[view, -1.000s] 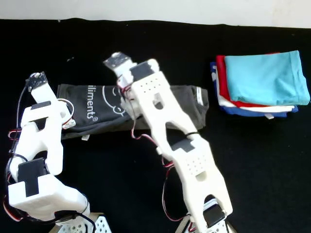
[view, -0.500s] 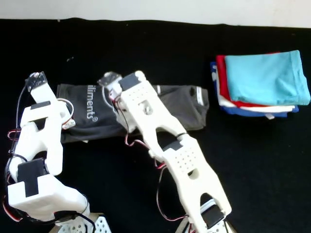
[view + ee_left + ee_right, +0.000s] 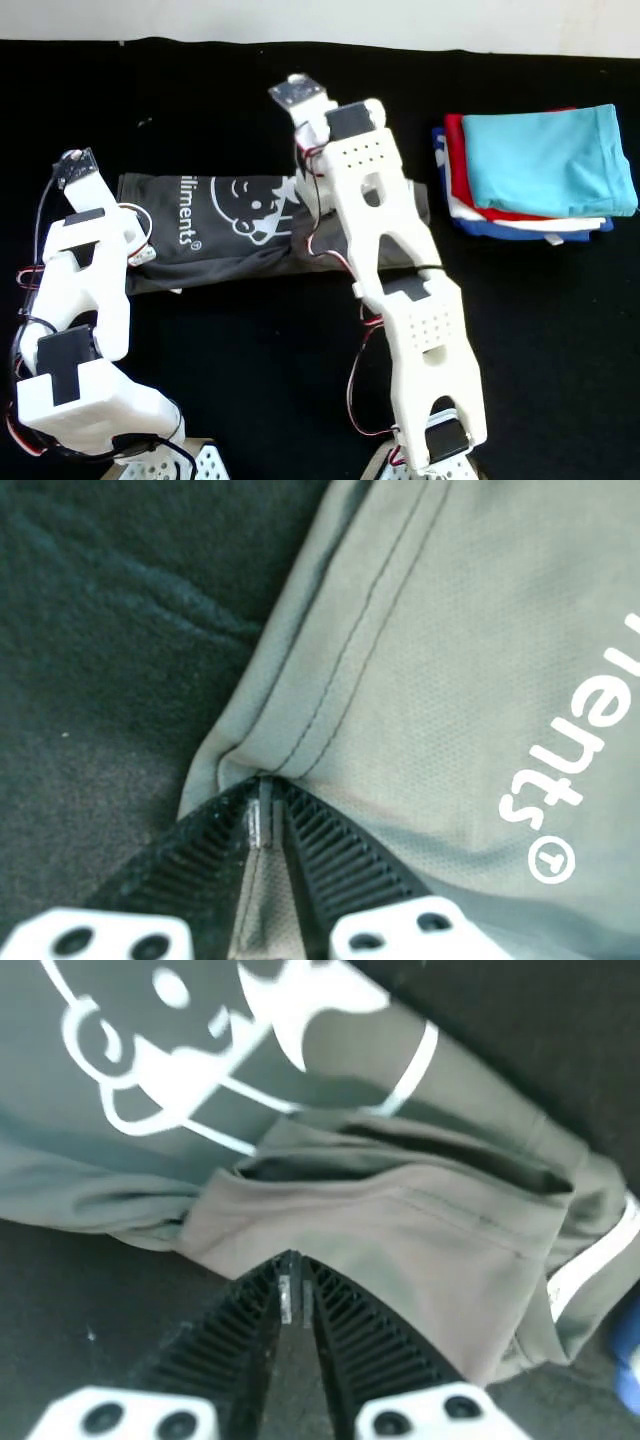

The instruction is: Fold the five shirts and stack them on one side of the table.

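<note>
Wrist views: left end effector tight on shirt edge, right end effector shut but empty above shirt (table beyond)

place: robotics lab bench | cues: black-draped table; left arm, right arm, exposed wiring; bare wall

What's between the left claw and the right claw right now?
The grey shirt: its printed middle runs from the left claw to the right claw, clearest in the high view.
</note>
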### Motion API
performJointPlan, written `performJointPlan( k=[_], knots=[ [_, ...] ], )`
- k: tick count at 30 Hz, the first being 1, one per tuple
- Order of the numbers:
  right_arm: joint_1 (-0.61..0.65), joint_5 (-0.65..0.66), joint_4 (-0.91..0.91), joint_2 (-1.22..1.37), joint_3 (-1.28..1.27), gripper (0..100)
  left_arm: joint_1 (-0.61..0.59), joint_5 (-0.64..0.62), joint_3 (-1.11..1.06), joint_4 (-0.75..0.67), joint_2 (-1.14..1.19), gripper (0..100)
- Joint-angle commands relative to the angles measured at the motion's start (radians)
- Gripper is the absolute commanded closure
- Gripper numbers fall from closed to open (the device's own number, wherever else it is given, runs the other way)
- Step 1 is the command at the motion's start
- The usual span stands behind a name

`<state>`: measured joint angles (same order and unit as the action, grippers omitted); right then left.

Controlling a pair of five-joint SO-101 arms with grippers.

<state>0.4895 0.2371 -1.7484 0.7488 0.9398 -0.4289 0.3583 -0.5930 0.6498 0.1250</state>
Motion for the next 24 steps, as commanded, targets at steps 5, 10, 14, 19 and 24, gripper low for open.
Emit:
performJointPlan(
  k=[5, 10, 14, 19, 24],
  knots=[
    [-0.018, 0.006, 0.203, 0.111, -0.025, 99.3, 0.005, -0.006, -0.002, -0.034, 0.001, 99],
    [-0.025, 0.008, 0.213, 0.13, -0.024, 99.3, 0.007, -0.006, -0.002, -0.032, -0.001, 99],
    [-0.025, 0.009, 0.082, 0.047, 0.038, 99.3, 0.01, -0.006, 0.007, -0.02, -0.019, 99],
    [-0.027, 0.009, -0.012, -0.054, 0.186, 99.3, 0.025, -0.011, 0.061, 0.11, -0.154, 99],
    [-0.05, 0.009, -0.015, -0.119, 0.163, 99.3, 0.024, -0.011, 0.163, 0.296, -0.335, 98]
  ],
)
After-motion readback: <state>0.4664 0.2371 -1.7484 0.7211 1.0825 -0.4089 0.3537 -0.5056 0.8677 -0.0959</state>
